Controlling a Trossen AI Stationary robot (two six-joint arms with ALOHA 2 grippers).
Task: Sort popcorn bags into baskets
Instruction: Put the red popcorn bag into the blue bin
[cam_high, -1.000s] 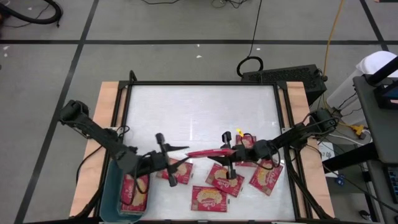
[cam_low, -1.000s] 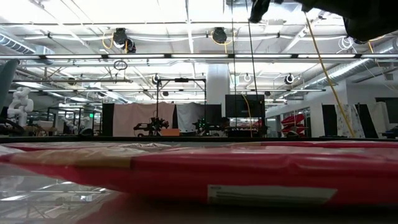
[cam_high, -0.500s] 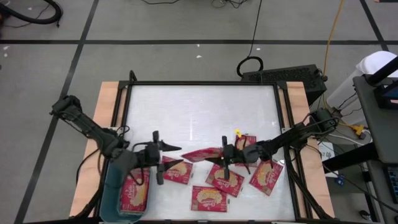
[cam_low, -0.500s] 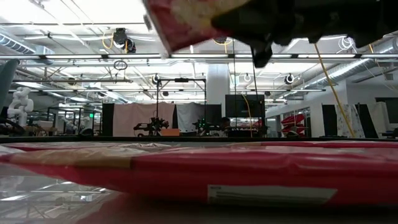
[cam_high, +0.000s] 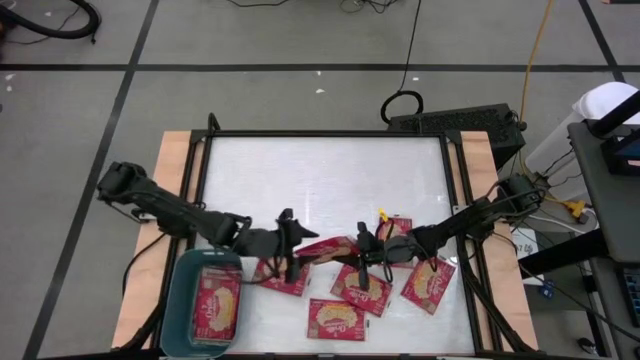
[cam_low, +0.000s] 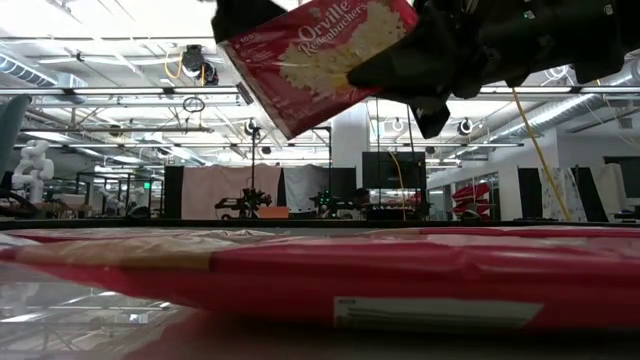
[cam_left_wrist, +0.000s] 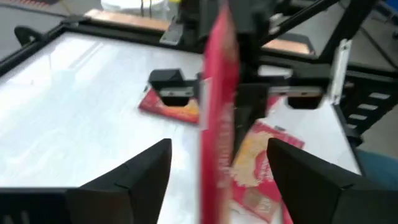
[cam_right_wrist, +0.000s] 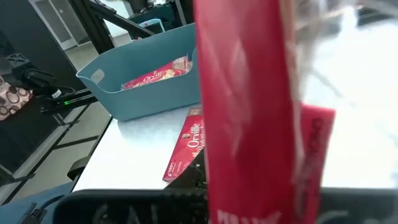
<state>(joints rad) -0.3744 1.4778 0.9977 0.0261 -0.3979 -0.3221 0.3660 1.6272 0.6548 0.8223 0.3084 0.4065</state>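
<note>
The right arm's fingers (cam_high: 362, 243) are closed on one popcorn bag (cam_high: 327, 247), holding it up off the tabletop (cam_high: 320, 180) near its front middle; in the low view this raised bag (cam_low: 315, 55) hangs tilted with its printed front showing. The left arm's fingers (cam_high: 291, 245) stand spread wide, one on each side of the same bag's other end, not clamped on it; the left wrist view shows the bag (cam_left_wrist: 217, 112) edge-on between the two dark fingers (cam_left_wrist: 134, 177).

Counted from above, eight bags show. One is the lifted bag. Two lie inside the single teal basket (cam_high: 178, 300), which sits at the front left corner of the tabletop. Five more lie flat on the tabletop: one just right of the basket (cam_high: 285, 278), one at the front edge (cam_high: 335, 320), one under the right arm (cam_high: 363, 288), one farther right (cam_high: 430, 284) and one partly hidden behind the right arm (cam_high: 397, 228).
</note>
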